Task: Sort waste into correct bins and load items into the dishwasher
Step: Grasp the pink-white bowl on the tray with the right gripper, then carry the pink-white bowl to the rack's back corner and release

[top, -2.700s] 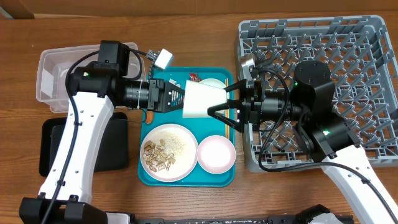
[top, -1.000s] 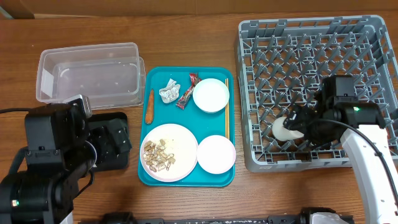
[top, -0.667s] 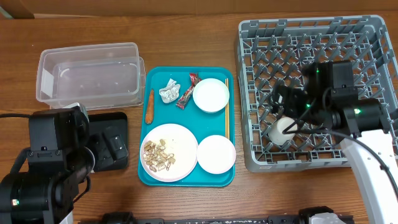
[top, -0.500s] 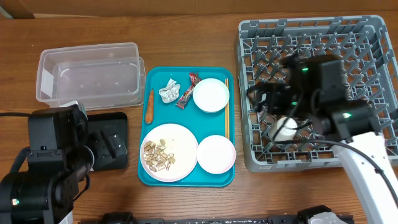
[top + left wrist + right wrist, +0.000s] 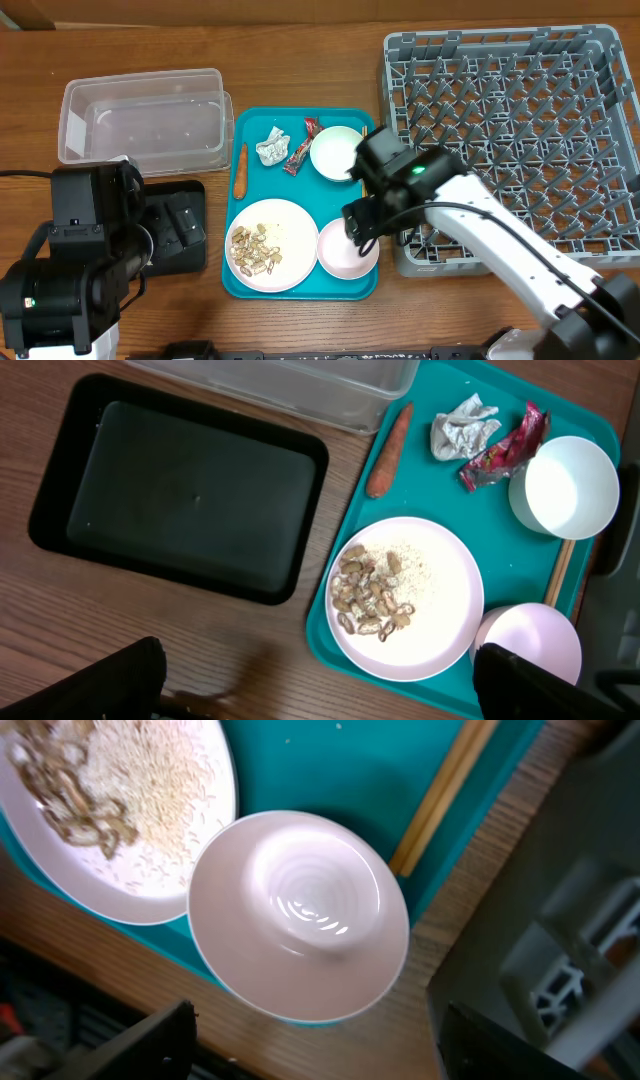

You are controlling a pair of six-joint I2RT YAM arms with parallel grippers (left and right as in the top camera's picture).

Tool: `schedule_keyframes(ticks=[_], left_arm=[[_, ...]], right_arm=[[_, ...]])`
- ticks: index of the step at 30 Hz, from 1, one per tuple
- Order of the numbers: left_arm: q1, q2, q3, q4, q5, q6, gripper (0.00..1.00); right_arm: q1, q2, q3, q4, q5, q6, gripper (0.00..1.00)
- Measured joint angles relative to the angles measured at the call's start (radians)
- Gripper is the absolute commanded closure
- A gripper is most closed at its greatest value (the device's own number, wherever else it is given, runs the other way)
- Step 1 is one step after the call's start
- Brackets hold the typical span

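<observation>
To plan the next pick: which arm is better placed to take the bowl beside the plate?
Right. The right gripper, open, hangs directly above that bowl, beside the dish rack. The left gripper is by the black tray, farther away.

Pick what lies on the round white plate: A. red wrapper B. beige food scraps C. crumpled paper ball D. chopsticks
B: beige food scraps lie on the plate, while the paper ball and wrapper rest apart on the teal tray.

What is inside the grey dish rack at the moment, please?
Only bare pegs show in the dish rack; the right arm covers its near-left corner, so anything there is hidden.
</observation>
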Motion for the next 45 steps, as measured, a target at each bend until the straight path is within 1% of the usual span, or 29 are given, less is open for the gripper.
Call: schedule_keyframes(ticks=[3,7,10,13,14,16,19,22,23,24,26,30,33,35,36,40,45], left_arm=[[0.0,0.007,0.0,0.0,0.0,0.0,0.0],[0.0,0.021,0.0,0.0,0.0,0.0,0.0],[0.0,0.028,0.0,0.0,0.0,0.0,0.0],[0.0,0.034,0.0,0.0,0.0,0.0,0.0],[0.0,0.038,0.0,0.0,0.0,0.0,0.0],[0.0,0.046,0.0,0.0,0.0,0.0,0.0],[0.0,0.055,0.0,0.0,0.0,0.0,0.0],[0.0,0.062,0.0,0.0,0.0,0.0,0.0],[0.0,0.066,0.0,0.0,0.0,0.0,0.0],[0.0,0.069,0.0,0.0,0.0,0.0,0.0],[0.0,0.077,0.0,0.0,0.0,0.0,0.0],[0.0,0.088,0.0,0.0,0.0,0.0,0.0],[0.0,0.098,0.0,0.0,0.0,0.0,0.0],[0.0,0.105,0.0,0.0,0.0,0.0,0.0],[0.0,0.108,0.0,0.0,0.0,0.0,0.0],[0.0,0.121,0.0,0.0,0.0,0.0,0.0],[0.0,0.141,0.0,0.0,0.0,0.0,0.0]], right_arm=[[0.044,0.047,-0.001,0.057,0.063,-0.045,0.2],[0.057,0.111,-0.006,0.122,0.115,-0.119,0.21],[0.057,0.167,-0.01,0.145,0.168,-0.156,0.27],[0.057,0.205,-0.016,0.17,0.201,-0.177,0.3],[0.057,0.21,-0.018,0.179,0.208,-0.183,0.32],[0.057,0.211,-0.018,0.201,0.218,-0.191,0.33],[0.057,0.211,-0.019,0.223,0.226,-0.201,0.41],[0.056,0.211,-0.032,0.249,0.221,-0.209,0.45],[0.056,0.211,-0.038,0.249,0.212,-0.218,0.47],[0.056,0.211,-0.047,0.25,0.196,-0.23,0.56],[0.056,0.211,-0.066,0.246,0.167,-0.249,0.66],[0.056,0.211,-0.076,0.245,0.159,-0.27,0.77],[0.056,0.211,-0.076,0.237,0.159,-0.28,0.89],[0.055,0.211,-0.075,0.207,0.159,-0.282,0.92],[0.055,0.211,-0.073,0.19,0.159,-0.283,0.96],[0.055,0.211,-0.029,0.116,0.159,-0.283,0.96],[0.054,0.211,0.09,0.065,0.166,-0.267,0.96]])
